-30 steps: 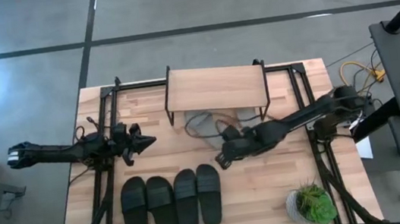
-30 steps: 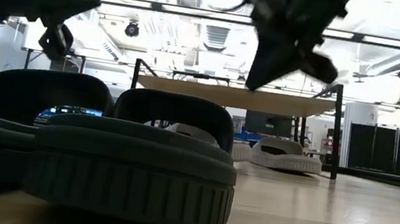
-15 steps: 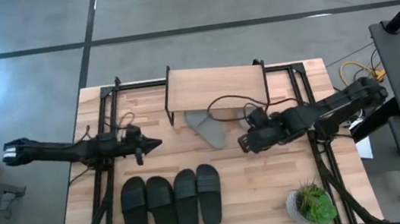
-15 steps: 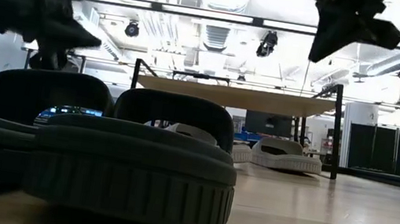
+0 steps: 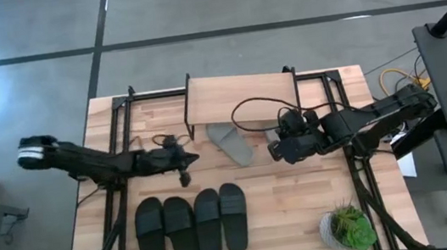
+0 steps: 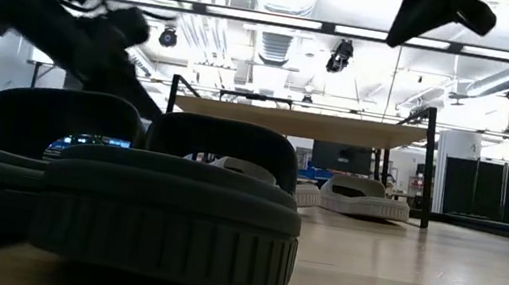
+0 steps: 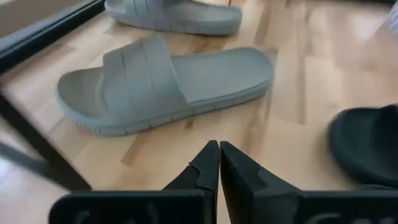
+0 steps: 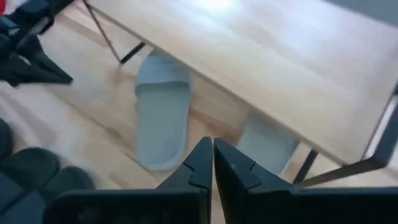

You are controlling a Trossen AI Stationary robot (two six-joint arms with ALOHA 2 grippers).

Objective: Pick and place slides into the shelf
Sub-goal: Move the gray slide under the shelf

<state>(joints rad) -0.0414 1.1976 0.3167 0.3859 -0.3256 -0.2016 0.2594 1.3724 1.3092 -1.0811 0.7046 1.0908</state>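
Reaching For The Grey Slide

Reaching toward the middle of the counter (image 5: 334, 188), the left hand (image 5: 185, 159) had its fingers pressed together and held nothing. The right hand (image 5: 276, 149) was up in the air near the right end of the shelf (image 5: 241, 97), with its fingers pressed together too, and it was empty.

One light grey slide (image 5: 230, 144) lay slanted on the counter, with one end tucked under the front edge of the shelf. The other grey slide (image 8: 267, 144) sat further under the shelf, near its right legs. Four black slides (image 5: 192, 225) lay in a row at the front of the counter, well apart from the shelf. A potted plant (image 5: 349, 227) stood in the front right corner.

To do this step well, the left hand would probably need to spread its fingers first, then come down over the strap of the slanted grey slide. It should pinch the strap in the middle so the slide does not tip. It should also stay away from the thin black shelf legs.

Half a second before, the left hand was further left. Now it had moved closer to the grey slide. The right hand had moved higher, and the slides lay as they did before.
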